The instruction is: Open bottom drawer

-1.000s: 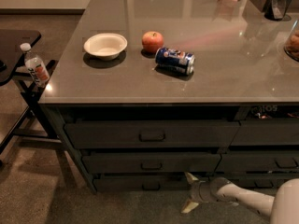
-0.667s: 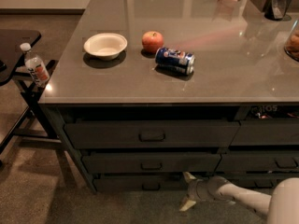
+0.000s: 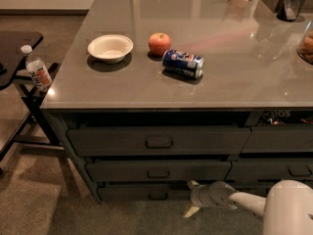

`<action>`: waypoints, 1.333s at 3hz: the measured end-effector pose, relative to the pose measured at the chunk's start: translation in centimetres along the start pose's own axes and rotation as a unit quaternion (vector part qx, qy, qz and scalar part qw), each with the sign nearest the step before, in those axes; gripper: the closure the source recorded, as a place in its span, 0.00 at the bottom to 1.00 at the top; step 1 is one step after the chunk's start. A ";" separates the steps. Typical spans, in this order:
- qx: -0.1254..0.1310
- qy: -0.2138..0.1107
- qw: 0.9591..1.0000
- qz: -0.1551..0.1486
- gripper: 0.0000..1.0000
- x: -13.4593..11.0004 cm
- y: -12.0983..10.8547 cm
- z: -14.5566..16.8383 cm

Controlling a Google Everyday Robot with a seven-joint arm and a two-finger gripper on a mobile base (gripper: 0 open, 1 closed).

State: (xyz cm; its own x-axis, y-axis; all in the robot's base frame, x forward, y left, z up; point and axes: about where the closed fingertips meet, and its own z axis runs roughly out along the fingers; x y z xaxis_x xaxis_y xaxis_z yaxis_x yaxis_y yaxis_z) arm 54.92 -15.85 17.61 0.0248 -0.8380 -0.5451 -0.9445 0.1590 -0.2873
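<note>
The bottom drawer [image 3: 139, 193] is the lowest, slimmest dark grey front of the left three-drawer stack, with a small handle [image 3: 157, 196] at its centre. It looks closed. My gripper [image 3: 191, 198] reaches in from the lower right, low near the floor, at the right end of that drawer front, just right of the handle. Its two pale fingers are spread, one up [image 3: 192, 184] and one down [image 3: 190, 211], with nothing between them.
Above are the middle drawer [image 3: 157, 171] and top drawer [image 3: 157, 140]. A neighbouring stack [image 3: 274, 169] stands at the right. On the counter [image 3: 244, 58] are a bowl [image 3: 110, 47], an apple [image 3: 160, 43] and a can [image 3: 183, 63]. A water bottle [image 3: 36, 70] stands on a side stand at left.
The gripper has shifted slightly left along the bottom drawer front towards the handle. The drawers have not moved.
</note>
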 end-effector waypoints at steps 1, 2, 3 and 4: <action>0.005 0.005 1.000 -0.001 0.00 0.6 -0.7 1.0; 0.016 0.014 1.000 0.003 0.00 1.7 -1.4 1.5; 0.030 0.025 0.999 0.007 0.00 2.9 -2.8 2.1; 0.031 0.025 0.999 0.007 0.19 2.9 -2.9 2.1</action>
State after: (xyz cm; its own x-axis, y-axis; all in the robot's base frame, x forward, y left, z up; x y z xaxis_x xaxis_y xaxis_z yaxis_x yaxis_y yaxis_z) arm 58.45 -17.62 15.21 -0.0070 -0.8605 -0.5095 -0.9227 0.2020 -0.3285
